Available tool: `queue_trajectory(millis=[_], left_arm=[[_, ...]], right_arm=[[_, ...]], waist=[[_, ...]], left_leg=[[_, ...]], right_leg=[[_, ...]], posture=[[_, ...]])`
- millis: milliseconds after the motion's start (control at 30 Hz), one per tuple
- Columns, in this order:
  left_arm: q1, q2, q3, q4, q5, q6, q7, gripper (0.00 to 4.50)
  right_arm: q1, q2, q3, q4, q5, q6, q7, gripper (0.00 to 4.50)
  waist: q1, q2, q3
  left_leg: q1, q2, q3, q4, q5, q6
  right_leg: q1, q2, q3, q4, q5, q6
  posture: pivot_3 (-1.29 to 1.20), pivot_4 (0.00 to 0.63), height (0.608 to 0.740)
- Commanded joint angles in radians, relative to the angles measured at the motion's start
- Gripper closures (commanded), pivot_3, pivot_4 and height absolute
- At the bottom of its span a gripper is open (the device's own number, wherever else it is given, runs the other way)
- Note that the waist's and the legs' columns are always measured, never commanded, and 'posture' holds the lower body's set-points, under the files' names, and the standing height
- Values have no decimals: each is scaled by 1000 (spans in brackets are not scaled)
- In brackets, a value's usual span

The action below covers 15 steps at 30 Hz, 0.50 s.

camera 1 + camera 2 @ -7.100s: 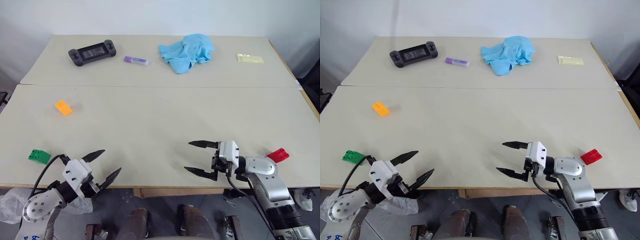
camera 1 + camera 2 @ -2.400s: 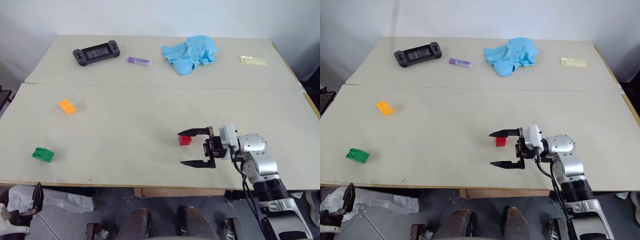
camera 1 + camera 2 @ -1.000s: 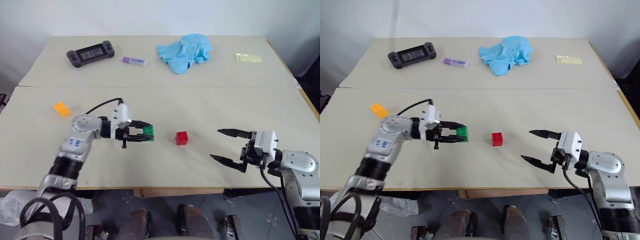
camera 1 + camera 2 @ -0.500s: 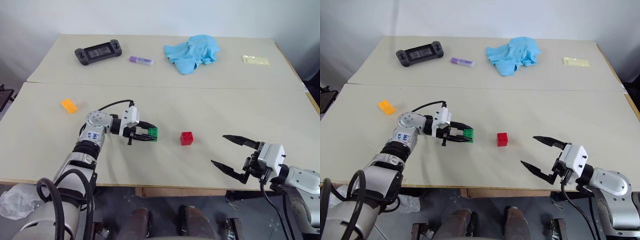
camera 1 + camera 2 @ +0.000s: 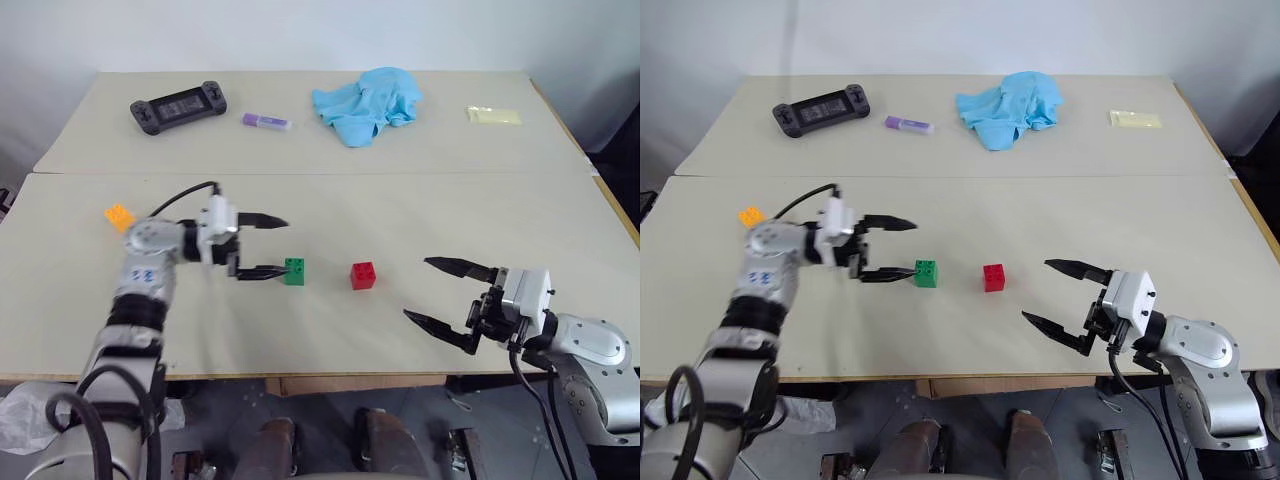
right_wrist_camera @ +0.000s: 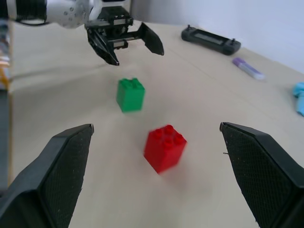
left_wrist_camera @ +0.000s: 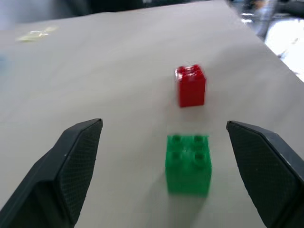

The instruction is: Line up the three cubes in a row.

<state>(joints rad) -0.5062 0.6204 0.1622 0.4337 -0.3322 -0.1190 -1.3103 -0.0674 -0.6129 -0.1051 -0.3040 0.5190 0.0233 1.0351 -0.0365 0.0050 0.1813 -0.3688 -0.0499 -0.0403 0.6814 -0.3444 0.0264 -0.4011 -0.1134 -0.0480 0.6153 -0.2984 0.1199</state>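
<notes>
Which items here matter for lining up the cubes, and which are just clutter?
For the job: green cube, red cube, orange cube.
Clutter on the far table: game controller, purple tube, blue cloth, yellow packet.

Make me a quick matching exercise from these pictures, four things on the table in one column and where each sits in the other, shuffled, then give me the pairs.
Things:
1. green cube
2. red cube
3. orange cube
4. blue cloth

Places:
A. far table, between the purple tube and the yellow packet
B. near table, by the left edge, behind the left arm
C. just ahead of the open left gripper
D. between the green cube and the open right gripper

Pairs: 1-C, 2-D, 3-B, 4-A
</notes>
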Motion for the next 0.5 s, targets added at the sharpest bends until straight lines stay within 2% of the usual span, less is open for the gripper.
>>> queue_trajectory(millis=[33,100,167,267,400,500], left_arm=[[186,52,183,-211,-72,107,182,55],[307,30,283,-283,-84,114,299,55],[476,-36,424,-350,-90,86,436,55],[668,-182,567,-450,-94,50,632,55],[785,-334,624,-536,-83,2,809,55],[864,-424,621,-581,-84,-25,874,55]], right_arm=[[-58,20,34,31,2,-20,27,0],[-98,33,52,62,-3,-24,39,0],[-150,52,76,88,-5,-28,52,0],[-214,77,110,108,-1,-19,74,0],[-255,92,129,124,4,-11,97,0],[-262,89,137,123,10,9,110,0]], waist=[[11,0,0],[32,-1,1],[44,0,1],[45,-1,0],[69,-4,0],[72,-5,-1]], left_leg=[[-1,1,-1,0,0,-1],[-2,1,-4,1,1,-3],[-2,0,-5,2,1,-3],[0,-1,-4,2,0,-2],[-1,-1,-5,2,0,-2],[0,-1,-6,2,-1,-1]], right_leg=[[-1,1,-1,2,-1,-2],[-3,1,-2,5,-2,-4],[-1,0,-2,4,-2,-4],[1,-1,-1,1,-2,-3],[2,-1,-3,-4,-1,-3],[4,-2,-3,-5,-1,-2]], posture=[[0,150,740],[0,150,740],[0,150,740],[0,150,740],[0,150,740],[0,150,740]])
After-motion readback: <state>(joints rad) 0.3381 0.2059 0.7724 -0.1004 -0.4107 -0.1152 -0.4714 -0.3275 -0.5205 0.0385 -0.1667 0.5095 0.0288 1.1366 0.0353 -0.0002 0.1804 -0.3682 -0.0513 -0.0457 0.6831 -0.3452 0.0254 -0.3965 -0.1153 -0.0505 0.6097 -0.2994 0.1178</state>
